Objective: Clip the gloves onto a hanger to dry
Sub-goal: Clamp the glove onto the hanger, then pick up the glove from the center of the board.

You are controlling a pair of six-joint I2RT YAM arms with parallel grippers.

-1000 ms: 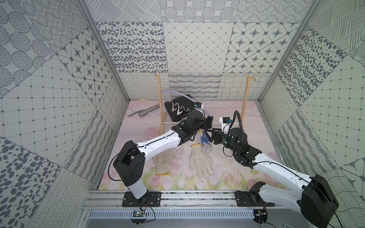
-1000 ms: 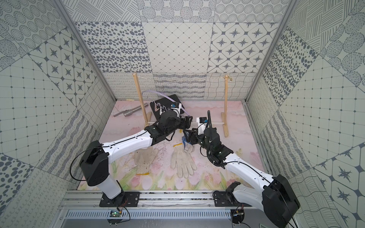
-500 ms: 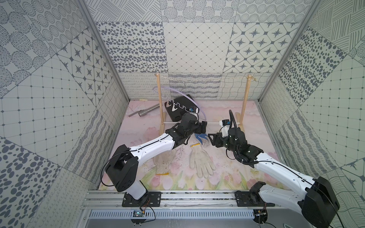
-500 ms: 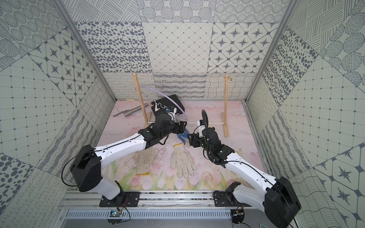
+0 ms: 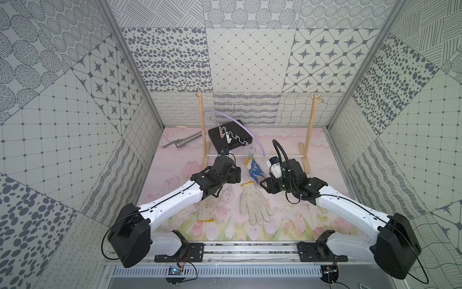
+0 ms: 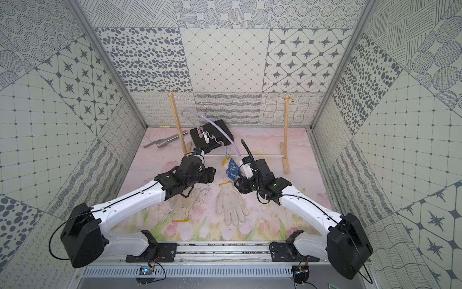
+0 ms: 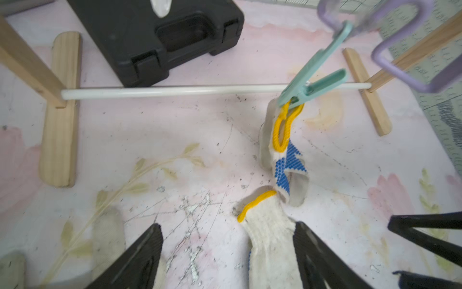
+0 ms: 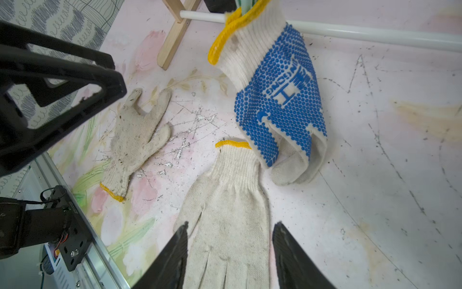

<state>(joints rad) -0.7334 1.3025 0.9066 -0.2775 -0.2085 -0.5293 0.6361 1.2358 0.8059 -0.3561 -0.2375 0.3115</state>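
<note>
In both top views the cell is a box of grey-patterned wall panels (image 5: 250, 62) around a pink floral mat (image 5: 287, 225), which is scratched and speckled with dirt. At the back stands a wooden frame (image 5: 203, 130) with a string across its two posts. The hanger (image 5: 258, 145) hangs from that string by its hook, over a black case (image 5: 215, 140). A metal tool (image 5: 185, 141) lies near the left wall.

The blue-dotted glove (image 5: 255, 171) dangles between the left gripper (image 5: 237, 175) and the right gripper (image 5: 263, 186). The plain glove (image 5: 255, 205) lies flat mid-mat with its cuff toward the frame. The soiled glove (image 5: 207, 212) lies to its left, partly under the left arm, with its cuff toward the rail (image 5: 250, 247).

In the left wrist view, the left gripper (image 7: 227, 225) has its fingers wide apart with nothing clamped. They hover over gritty mat and the plain glove's cuff. A teal clip (image 7: 312, 85) on the hanger (image 7: 400, 73) bites the yellow cuff edge of the blue-dotted glove (image 7: 290, 162). That glove's lower end folds onto the mat beside the plain cuff. A white rod (image 7: 175, 90) joins the frame's feet.

In the right wrist view, the right gripper (image 8: 231, 224) also has its fingers apart and grips nothing, above the plain glove (image 8: 230, 187). The soiled glove (image 8: 135, 142) lies palm-flat on flaked, scratched mat near the rail (image 8: 82, 225).
</note>
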